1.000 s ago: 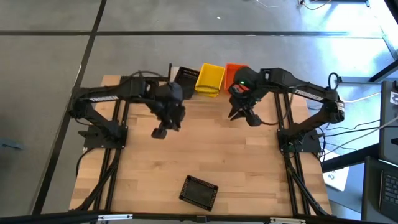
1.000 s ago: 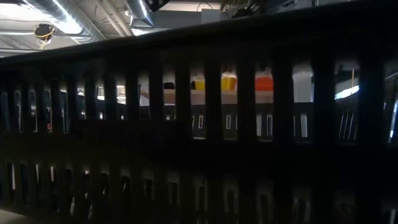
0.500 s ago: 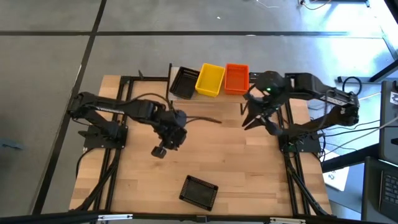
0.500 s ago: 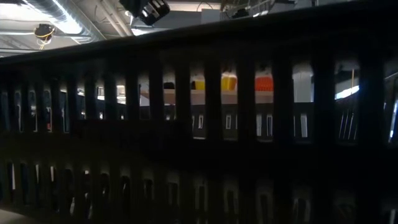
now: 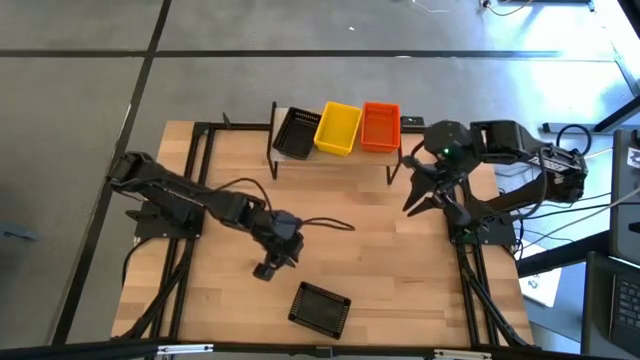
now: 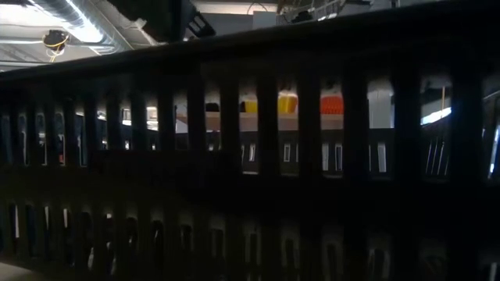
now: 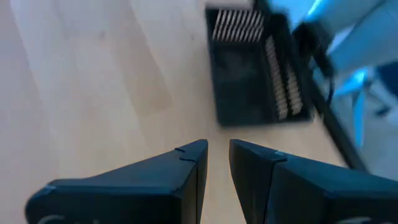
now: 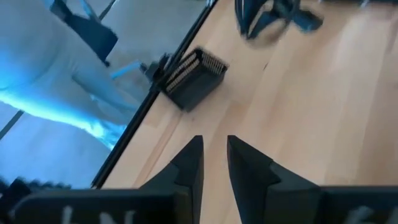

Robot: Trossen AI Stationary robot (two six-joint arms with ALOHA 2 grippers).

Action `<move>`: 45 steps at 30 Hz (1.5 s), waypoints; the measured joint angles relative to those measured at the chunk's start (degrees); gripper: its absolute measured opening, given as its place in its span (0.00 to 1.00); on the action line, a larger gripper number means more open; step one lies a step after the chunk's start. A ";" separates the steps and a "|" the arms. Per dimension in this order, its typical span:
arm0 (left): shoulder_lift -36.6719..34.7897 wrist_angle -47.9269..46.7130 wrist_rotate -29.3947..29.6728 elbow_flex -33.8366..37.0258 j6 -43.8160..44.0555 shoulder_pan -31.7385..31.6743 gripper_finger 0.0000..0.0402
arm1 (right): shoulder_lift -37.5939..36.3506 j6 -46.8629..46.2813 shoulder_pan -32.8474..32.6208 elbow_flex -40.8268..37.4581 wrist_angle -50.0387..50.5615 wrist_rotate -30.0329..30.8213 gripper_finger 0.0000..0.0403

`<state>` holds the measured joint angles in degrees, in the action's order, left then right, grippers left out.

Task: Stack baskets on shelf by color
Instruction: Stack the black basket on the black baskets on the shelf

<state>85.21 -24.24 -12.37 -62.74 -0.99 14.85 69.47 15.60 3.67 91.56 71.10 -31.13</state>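
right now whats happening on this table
Neither arm holds anything. The left gripper hangs above the bare tabletop near a lone black basket at the table's front edge. The right gripper is off by the shelf's right end. On the shelf sit black, yellow and orange baskets side by side.

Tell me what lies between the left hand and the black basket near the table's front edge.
Only bare tabletop separates the left hand from the black basket, in the high view.

A dark slatted basket wall [image 6: 250,156] fills the low view, hiding nearly everything behind it; only slivers of the shelf's baskets [image 6: 287,103] show between slats.
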 joint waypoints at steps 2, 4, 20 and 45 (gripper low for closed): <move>0.01 5.46 0.36 1.62 2.50 1.13 0.14 | 0.05 0.05 -0.48 -0.66 1.33 0.01 0.17; 1.07 9.28 2.38 2.74 4.89 2.30 0.14 | 0.07 0.12 -1.01 -1.16 1.40 0.01 0.17; 12.82 19.33 13.68 3.15 8.12 8.61 0.14 | 0.07 1.37 -1.80 -1.26 1.35 0.04 0.17; 13.53 19.24 12.89 3.12 16.96 8.59 0.14 | 0.09 1.37 -1.80 -1.26 1.63 0.04 0.17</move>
<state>98.74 -5.00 0.52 -59.61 15.97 23.44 69.56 16.97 1.87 90.30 72.73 -31.09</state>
